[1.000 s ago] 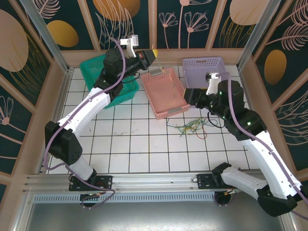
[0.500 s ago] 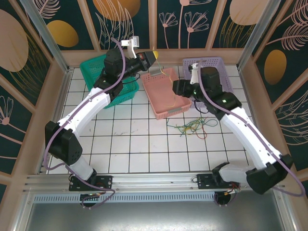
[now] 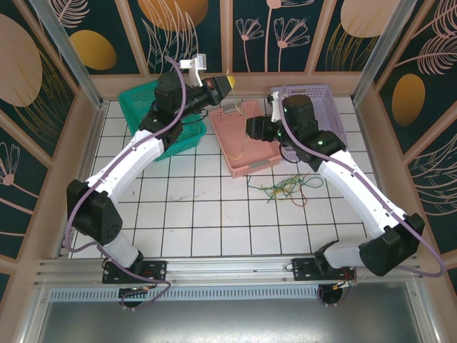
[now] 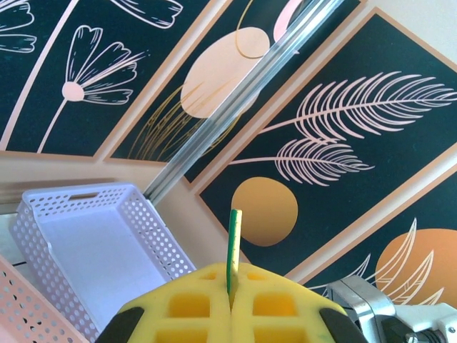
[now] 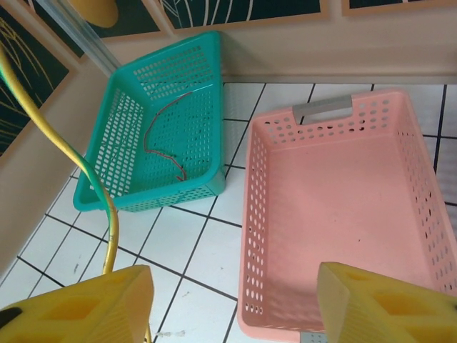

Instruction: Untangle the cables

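Cable lot, tiled table, three baskets at the far side.
Bunch of cables (image 3: pixel 283 187): loose on the white tiles, just near-right of the pink basket (image 5: pixel 251 214). Right gripper (image 5: pixel 232 286): above the pink basket, pads spread wide, nothing between them; a yellow-green cable (image 4: pixel 233 243) hangs past one pad. Left gripper (image 4: pixel 230 286): raised over the basket's far edge, pads pressed together on that cable's upper end. Green basket (image 5: pixel 128 153), far left: one dark red wire (image 5: pixel 168 139) inside. Lilac basket (image 4: pixel 164 236): far right.
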Robot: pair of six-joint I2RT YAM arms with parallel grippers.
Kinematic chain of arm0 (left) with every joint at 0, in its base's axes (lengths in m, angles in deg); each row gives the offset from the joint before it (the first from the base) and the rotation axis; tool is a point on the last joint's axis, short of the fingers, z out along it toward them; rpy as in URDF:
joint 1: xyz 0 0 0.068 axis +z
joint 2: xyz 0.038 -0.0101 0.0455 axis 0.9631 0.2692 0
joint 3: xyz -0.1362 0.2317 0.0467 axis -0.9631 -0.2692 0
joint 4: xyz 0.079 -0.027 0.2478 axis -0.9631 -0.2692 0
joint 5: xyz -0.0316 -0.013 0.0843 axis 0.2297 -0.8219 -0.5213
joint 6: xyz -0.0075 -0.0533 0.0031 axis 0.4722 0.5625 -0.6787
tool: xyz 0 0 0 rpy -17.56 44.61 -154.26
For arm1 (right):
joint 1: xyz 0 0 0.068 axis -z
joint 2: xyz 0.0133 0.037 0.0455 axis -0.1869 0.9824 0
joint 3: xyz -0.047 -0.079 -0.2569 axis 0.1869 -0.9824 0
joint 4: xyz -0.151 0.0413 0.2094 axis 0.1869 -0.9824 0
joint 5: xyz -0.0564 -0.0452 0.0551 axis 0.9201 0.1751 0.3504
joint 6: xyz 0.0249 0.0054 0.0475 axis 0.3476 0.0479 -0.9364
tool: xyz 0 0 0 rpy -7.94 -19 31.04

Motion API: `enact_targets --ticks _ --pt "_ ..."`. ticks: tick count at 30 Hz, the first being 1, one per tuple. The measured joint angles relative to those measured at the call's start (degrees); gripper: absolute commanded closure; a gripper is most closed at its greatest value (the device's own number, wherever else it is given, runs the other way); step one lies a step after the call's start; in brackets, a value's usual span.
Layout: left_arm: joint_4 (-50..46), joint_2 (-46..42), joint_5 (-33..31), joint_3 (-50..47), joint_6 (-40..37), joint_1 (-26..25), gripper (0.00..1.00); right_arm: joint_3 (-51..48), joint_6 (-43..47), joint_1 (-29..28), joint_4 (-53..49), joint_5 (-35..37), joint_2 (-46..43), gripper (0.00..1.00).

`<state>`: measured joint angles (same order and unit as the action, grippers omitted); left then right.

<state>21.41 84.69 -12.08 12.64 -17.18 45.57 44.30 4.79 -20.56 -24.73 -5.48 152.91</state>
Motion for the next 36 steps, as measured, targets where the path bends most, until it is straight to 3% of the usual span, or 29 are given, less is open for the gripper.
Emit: enact_targets --ticks 6,10,13,19,21,23,24,27,29,31,33,36 --pt "-1.16 0.00 -0.02 -0.46 -0.42 -0.07 1.00 0.00 -1.05 -0.26 0.04 0.83 -2.47 0.20" --pt "-1.46 0.24 -0.02 -0.74 -0.42 -0.24 1.00 0.42 -0.74 -0.26 0.15 -0.66 -3.96 0.20" --pt "-1.55 0.48 0.00 -0.74 -0.42 -0.44 1.00 1.01 0.02 -0.26 0.04 -2.01 -2.89 0.26" --pt "-1.60 0.94 0.02 -0.72 -0.44 -0.57 1.00 4.04 3.02 -0.26 -0.55 -2.62 3.45 0.48" --pt "-1.73 1.09 0.02 -0.72 -0.44 -0.66 1.00 4.44 4.00 -0.26 -0.81 -2.73 5.29 0.64" --pt "-1.88 1.22 0.02 -0.72 -0.46 -0.76 1.00 4.79 4.20 -0.26 -1.01 -2.82 6.82 0.93" --pt "-1.99 1.27 0.02 -0.72 -0.46 -0.79 1.00 4.90 4.15 -0.26 -1.14 -2.78 7.21 1.00" --pt "-2.19 1.29 -0.09 -0.72 -0.44 -0.87 0.98 4.96 4.22 -0.26 -1.38 -2.19 7.19 1.00" --pt "-2.21 1.29 -0.31 -0.61 -0.66 -0.87 0.51 5.25 4.46 -0.20 -1.53 -1.22 7.06 1.00" --pt "-2.64 1.27 -1.27 -0.42 -0.28 -0.87 0.19 5.25 4.66 0.61 -1.75 -0.15 6.80 1.00" --pt "-3.30 1.07 -3.37 -0.31 0.11 -0.92 0.02 5.25 4.63 2.80 -2.27 0.70 6.54 1.00" --pt "-5.51 -0.39 -7.91 -0.59 0.83 -1.20 0.01 5.25 3.96 9.22 -3.13 2.10 6.29 1.00"
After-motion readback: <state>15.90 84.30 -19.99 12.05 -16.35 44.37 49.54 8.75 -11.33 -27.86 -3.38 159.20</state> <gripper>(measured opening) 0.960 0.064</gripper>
